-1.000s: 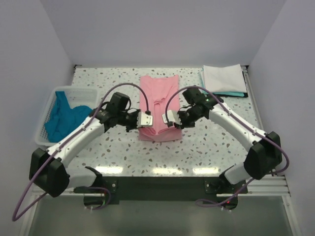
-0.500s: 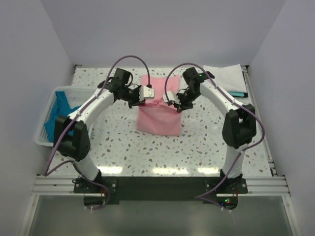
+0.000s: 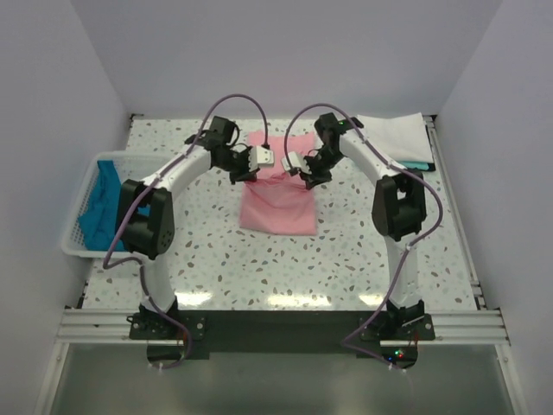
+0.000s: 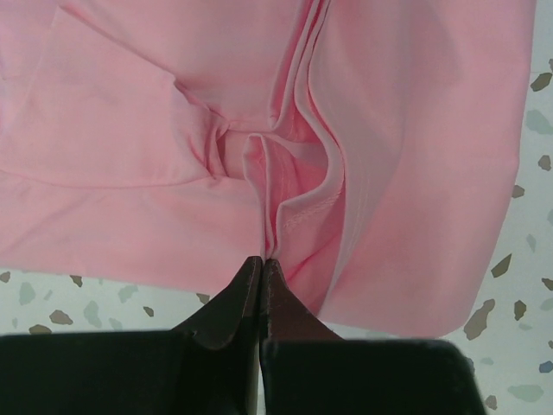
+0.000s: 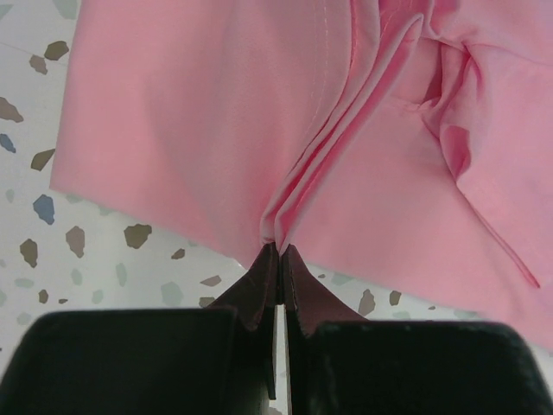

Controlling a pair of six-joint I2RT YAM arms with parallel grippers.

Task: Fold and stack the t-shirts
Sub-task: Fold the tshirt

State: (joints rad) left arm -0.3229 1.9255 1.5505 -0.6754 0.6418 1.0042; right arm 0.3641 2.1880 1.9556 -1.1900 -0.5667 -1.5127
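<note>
Speckled table [image 3: 346, 251]: a light pink t-shirt [image 3: 276, 207] sits at its centre, partly folded into a narrow panel. Its long axis runs from the near side toward the far wall, with the near end pointing at the arm bases and skewed slightly right. A white lattice basket [image 3: 79, 246] at the left edge holds a crumpled teal-blue t-shirt [image 3: 97, 207]. A folded white t-shirt [image 3: 393, 137] lies in the far right corner on a teal-blue layer [image 3: 420, 165]. Both arms extend well forward from their bases, then curve inward, so the wrists face each other across the far part of the pink shirt. Left gripper [image 4: 262, 264]: jaws pressed together on a bunched fold of the pink cloth. Right gripper [image 5: 278, 252]: jaws likewise clamped on a gathered pleat at the cloth's edge. Creases fan out from each pinch point. A stitched hem shows beside the left grip. The near part of the shirt slopes down from the grippers.
</note>
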